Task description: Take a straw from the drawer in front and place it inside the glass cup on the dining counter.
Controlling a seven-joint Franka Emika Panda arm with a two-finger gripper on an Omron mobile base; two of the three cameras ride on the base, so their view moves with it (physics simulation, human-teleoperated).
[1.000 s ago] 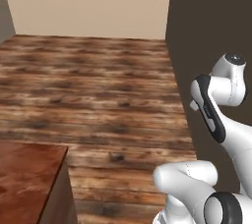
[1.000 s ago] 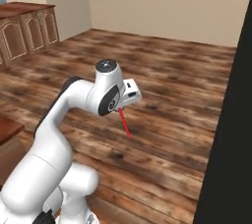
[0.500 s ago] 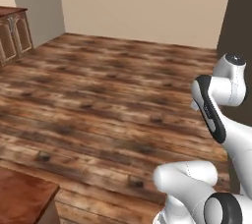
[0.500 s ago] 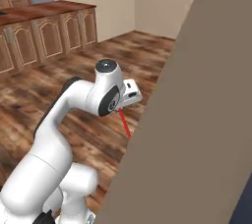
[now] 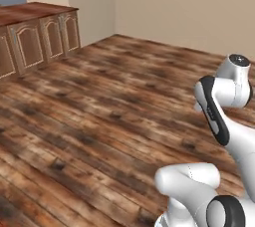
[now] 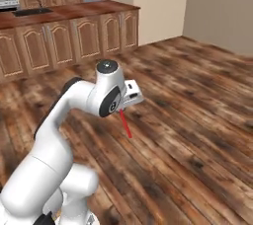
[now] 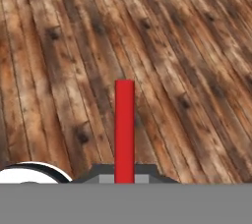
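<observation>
straw above floor, cabinets behind

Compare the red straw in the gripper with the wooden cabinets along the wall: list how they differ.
The straw is plain bright red; the cabinets are brown wood with arched door panels. The straw is one thin straight stick; the cabinets form a long, wide run. The straw is carried above the floor by the gripper; the cabinets stand on the floor. They share little, beyond both reading as warm-coloured.

Thin red straw held, angled floorward.
</observation>
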